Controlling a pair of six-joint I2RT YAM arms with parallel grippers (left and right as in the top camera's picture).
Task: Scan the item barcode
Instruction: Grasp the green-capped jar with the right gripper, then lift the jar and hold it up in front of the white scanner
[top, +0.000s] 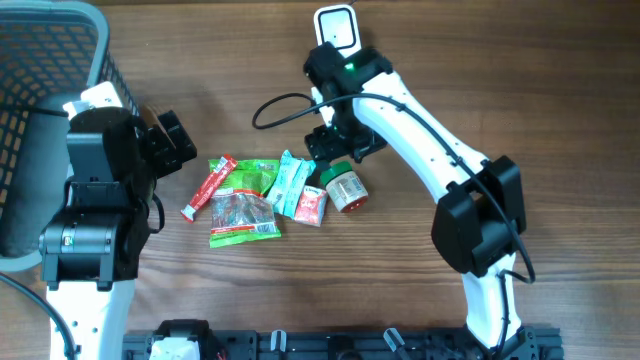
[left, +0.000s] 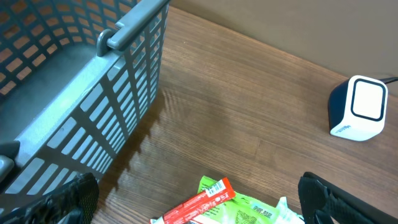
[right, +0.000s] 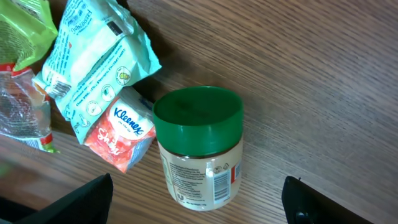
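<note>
1. Jar (right: 199, 152), green-lidded, lies on its side mid-way across the tabletop (top: 560, 100), with its lid toward the far edge and the scanner (top: 336, 27); its barcode apparently faces up.
2. Right jaws hang directly above it, wide open and empty, one on either side of its long axis. Left jaws, fully open and empty, sit by the basket (top: 60, 40), well apart.
3. Snack packets (top: 245, 200) crowd the jar's left-edge side, possibly touching; toward the right edge the tabletop is bare.

A green-lidded jar (right: 199, 155) lies on its side, its barcode label facing upward. The white barcode scanner (top: 336, 28) stands upright, well apart.
</note>
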